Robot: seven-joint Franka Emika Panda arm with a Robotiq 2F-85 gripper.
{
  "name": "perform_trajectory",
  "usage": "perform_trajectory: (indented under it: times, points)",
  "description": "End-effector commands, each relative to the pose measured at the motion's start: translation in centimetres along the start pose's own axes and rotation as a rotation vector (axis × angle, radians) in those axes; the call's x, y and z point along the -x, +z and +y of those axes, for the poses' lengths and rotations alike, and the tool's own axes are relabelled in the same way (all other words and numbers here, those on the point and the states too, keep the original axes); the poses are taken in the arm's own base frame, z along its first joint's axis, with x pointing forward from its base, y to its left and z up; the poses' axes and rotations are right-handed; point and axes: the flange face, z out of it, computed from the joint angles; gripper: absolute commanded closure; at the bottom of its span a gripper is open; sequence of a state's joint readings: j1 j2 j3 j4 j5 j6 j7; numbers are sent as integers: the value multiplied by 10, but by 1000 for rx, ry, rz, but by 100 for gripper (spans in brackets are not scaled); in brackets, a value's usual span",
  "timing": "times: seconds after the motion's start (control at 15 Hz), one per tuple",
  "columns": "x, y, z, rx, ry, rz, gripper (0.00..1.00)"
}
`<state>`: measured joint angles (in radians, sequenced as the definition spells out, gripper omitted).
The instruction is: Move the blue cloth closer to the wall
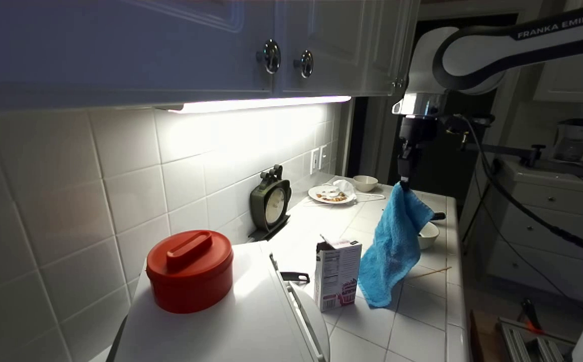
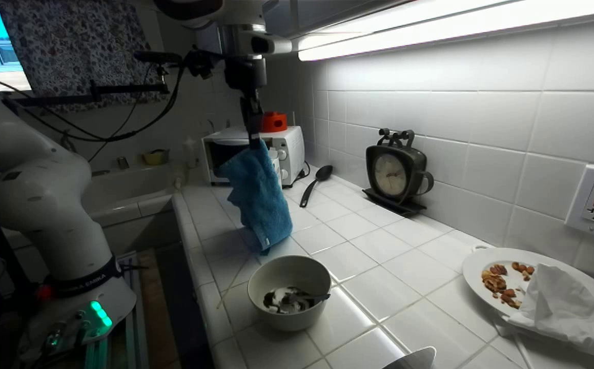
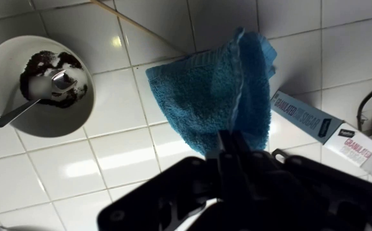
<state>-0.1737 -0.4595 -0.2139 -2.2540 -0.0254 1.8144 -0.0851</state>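
Observation:
The blue cloth point(image 1: 394, 246) hangs down from my gripper point(image 1: 405, 184) over the white tiled counter point(image 1: 417, 317). In an exterior view the cloth point(image 2: 265, 200) hangs below the fingertips point(image 2: 254, 143), in front of the toaster oven. In the wrist view my gripper point(image 3: 230, 134) is shut, with a top edge of the cloth point(image 3: 198, 93) pinched between the fingers. I cannot tell whether the lowest corner touches the counter. The tiled wall point(image 2: 461, 123) runs along the back of the counter, some distance from the cloth.
A sugar box point(image 1: 338, 276) stands beside the cloth. A bowl with a spoon point(image 2: 286, 320) and a thin stick point(image 3: 141, 27) are near it. A clock point(image 2: 394, 171), a black spoon point(image 2: 316, 187) and a plate point(image 2: 548, 257) lie toward the wall. Cabinets point(image 1: 321, 45) hang above. A toaster oven point(image 2: 295, 154) stands behind.

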Motion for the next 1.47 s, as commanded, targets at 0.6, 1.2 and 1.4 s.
perform_trajectory:
  times: [0.6, 1.2, 1.4]
  points:
    - [-80, 133, 19, 226, 220, 23, 98]
    - [-130, 199, 23, 470, 132, -18, 98]
    - [-150, 187, 15, 565, 73, 22, 98]
